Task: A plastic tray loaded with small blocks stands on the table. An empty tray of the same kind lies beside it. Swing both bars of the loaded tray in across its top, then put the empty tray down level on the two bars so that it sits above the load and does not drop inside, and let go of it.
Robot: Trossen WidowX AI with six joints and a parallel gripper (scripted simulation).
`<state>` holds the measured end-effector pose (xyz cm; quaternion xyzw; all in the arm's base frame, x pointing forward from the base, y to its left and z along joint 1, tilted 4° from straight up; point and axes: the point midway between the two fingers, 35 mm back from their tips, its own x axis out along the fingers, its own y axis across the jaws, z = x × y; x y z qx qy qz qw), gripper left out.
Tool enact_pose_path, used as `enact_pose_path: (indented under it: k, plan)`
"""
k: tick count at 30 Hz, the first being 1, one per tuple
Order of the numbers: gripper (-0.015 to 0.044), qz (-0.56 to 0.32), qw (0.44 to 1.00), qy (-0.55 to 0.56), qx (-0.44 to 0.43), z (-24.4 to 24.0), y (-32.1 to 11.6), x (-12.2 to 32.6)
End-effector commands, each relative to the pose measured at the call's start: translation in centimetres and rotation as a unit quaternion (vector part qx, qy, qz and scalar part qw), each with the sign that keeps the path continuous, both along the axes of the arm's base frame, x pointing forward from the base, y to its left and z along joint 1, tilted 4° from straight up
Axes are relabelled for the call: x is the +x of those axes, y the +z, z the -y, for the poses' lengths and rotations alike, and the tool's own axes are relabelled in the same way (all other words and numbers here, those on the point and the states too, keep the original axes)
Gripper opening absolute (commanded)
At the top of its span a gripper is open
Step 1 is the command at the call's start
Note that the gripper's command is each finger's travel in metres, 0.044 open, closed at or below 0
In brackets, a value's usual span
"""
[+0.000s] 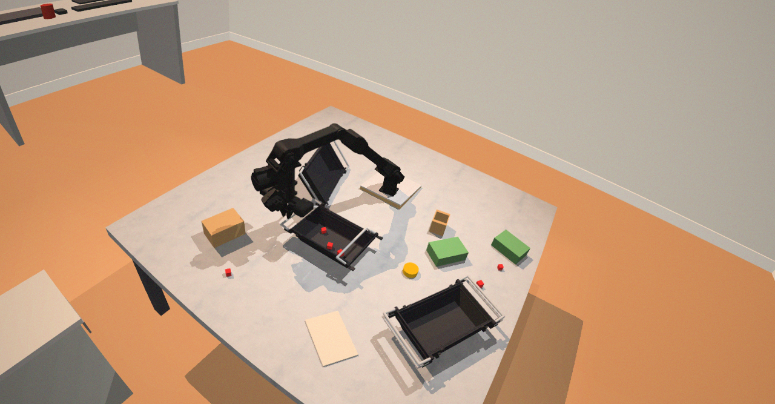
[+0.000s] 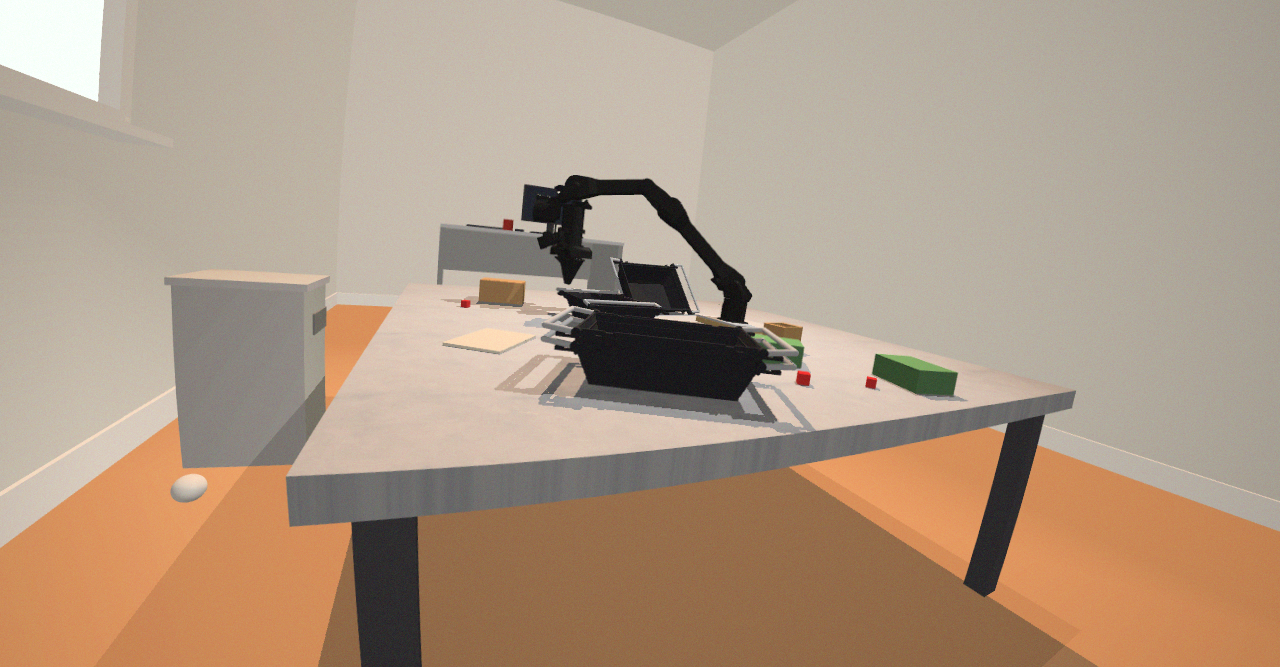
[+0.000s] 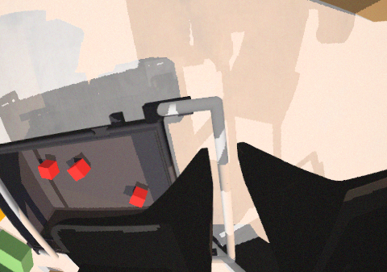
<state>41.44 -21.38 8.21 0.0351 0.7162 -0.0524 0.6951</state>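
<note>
Black fingers a little apart, pinching nothing, above the loaded tray's outer bar, its other bar across its top.
</note>
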Motion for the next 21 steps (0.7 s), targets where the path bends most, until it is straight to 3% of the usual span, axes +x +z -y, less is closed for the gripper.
enact_pose_path:
  k: [1,14,21]
  plan:
    - [0.008,-0.001,1.0,-0.002,-0.002,0.1,-0.8,0.0]
    - [0.008,-0.001,1.0,-0.003,-0.003,0.1,-3.9,-0.2]
    - [0.008,-0.001,1.0,-0.003,-0.003,-1.3,-1.5,0.1]
